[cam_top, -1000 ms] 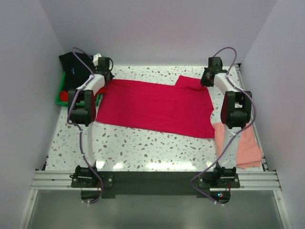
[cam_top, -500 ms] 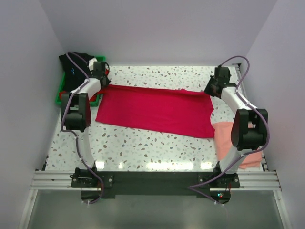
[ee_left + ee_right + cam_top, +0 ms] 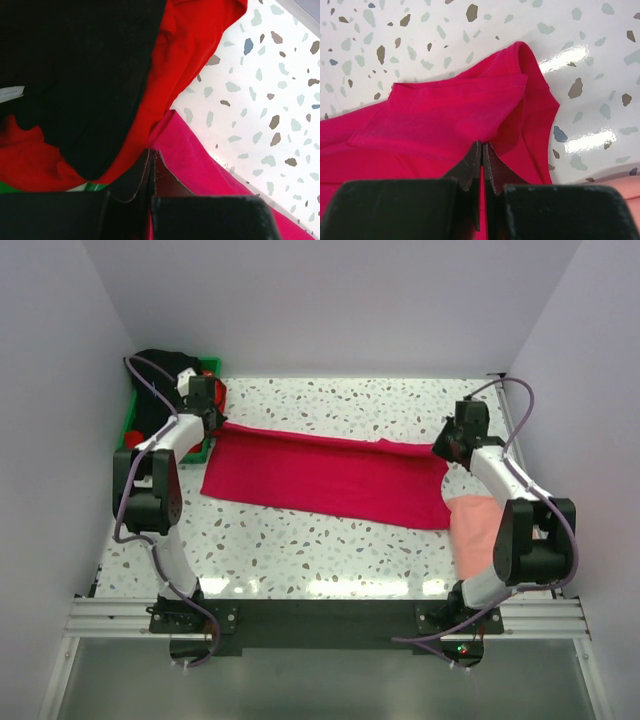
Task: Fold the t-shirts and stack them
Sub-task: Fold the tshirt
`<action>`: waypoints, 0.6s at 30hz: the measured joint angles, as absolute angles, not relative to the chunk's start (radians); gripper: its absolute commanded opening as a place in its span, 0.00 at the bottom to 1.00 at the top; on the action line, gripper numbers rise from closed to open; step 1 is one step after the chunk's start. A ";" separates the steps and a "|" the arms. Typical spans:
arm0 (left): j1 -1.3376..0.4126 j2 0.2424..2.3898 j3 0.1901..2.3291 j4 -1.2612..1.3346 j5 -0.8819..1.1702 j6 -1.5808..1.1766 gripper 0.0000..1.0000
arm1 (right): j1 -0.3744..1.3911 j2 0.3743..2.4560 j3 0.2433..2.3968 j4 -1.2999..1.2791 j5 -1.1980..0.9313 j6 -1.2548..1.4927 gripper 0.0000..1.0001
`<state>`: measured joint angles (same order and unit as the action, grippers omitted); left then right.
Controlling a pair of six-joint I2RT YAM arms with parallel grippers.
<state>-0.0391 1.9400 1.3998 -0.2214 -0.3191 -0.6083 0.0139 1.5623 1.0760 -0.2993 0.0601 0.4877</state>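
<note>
A crimson shirt lies stretched across the middle of the table. The left gripper and right gripper each pinch a far corner, jaws clenched on cloth. To fold cleanly, both should likely carry the far edge nearward together, level and taut.

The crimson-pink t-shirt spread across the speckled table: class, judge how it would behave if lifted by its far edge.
Probably floppy: the crimson-pink soft t-shirt lies folded over itself, so it should sag between the left gripper and right gripper, both shut on its edge. Likely light: the thin cloth lies flat on the speckled table.
</note>
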 measured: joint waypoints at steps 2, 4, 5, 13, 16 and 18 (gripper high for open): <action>-0.039 1.915 1.374 -0.224 -0.321 -0.613 0.00 | 0.014 1.531 1.053 -0.297 0.060 0.491 0.00; -0.038 1.895 1.352 -0.226 -0.323 -0.619 0.00 | 0.014 1.497 1.022 -0.295 0.057 0.496 0.00; -0.038 1.887 1.343 -0.226 -0.323 -0.620 0.00 | 0.014 1.491 1.015 -0.295 0.057 0.497 0.00; -0.033 1.830 1.260 -0.226 -0.323 -0.645 0.00 | 0.014 1.412 0.912 -0.290 0.030 0.509 0.00; -0.033 1.814 1.234 -0.226 -0.326 -0.651 0.00 | 0.014 1.386 0.884 -0.290 0.027 0.510 0.00; -0.033 1.805 1.219 -0.226 -0.327 -0.654 0.00 | 0.014 1.365 0.860 -0.288 0.025 0.513 0.00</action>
